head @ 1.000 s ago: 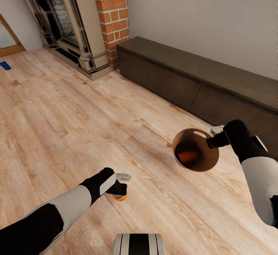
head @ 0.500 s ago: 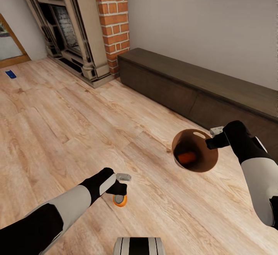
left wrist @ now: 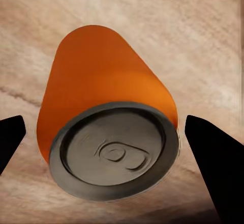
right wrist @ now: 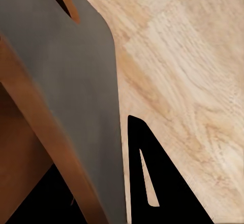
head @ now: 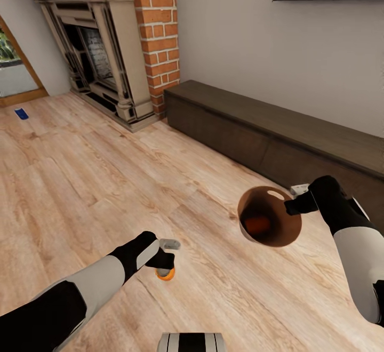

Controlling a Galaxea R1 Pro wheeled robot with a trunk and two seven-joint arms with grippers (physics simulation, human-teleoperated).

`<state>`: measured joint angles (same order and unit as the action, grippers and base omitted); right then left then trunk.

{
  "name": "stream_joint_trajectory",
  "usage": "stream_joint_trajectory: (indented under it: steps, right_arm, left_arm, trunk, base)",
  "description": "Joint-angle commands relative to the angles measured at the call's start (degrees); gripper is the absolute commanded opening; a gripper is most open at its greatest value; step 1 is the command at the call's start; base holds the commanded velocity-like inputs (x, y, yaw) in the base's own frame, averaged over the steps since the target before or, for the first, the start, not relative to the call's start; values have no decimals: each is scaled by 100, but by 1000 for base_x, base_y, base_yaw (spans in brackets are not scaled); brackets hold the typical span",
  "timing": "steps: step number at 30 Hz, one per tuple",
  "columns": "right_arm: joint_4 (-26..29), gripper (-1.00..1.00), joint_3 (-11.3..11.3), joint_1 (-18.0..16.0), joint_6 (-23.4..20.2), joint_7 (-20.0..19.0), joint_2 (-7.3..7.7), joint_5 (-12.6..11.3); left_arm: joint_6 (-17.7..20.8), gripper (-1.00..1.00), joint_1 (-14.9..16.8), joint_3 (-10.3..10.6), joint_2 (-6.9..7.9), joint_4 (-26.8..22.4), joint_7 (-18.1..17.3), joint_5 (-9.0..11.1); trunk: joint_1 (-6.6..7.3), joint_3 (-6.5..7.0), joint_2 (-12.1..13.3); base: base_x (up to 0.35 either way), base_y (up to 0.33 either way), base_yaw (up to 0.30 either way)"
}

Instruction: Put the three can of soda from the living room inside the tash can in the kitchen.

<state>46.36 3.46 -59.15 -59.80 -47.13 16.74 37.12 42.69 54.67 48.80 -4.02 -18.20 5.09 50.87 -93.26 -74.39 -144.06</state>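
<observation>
An orange soda can (left wrist: 109,132) stands between the left gripper's (head: 166,264) spread fingers (left wrist: 213,168), apart from both, above the pale wood floor (head: 96,181). The right gripper (head: 292,205) is clamped on the trash can's (head: 269,217) rim, another orange can (head: 257,225) inside it.
</observation>
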Motion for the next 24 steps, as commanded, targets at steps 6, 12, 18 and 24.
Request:
stream_joint_trajectory:
  steps: [6,12,18,24]
  right_arm:
    - [1,-100,84,202,-20,-17,-37,-216]
    - [10,-100,84,288,-20,-16,-66,-453]
    - [11,-100,57,410,-20,-6,-87,-511]
    - [13,-100,46,523,-20,-6,-89,-519]
  left_arm:
    - [-16,-100,0,-31,33,11,-234,1]
    - [34,-100,19,-56,270,5,-366,18]
    - [55,-100,116,-63,810,2,-936,63]
    - [41,-100,229,-63,1165,-164,-1497,69]
  trunk:
    - [16,134,8]
    - [31,267,16]
    - [47,400,24]
    - [62,533,32]
  base:
    - [0,0,0]
    - [0,0,0]
    - [0,0,0]
    - [0,0,0]
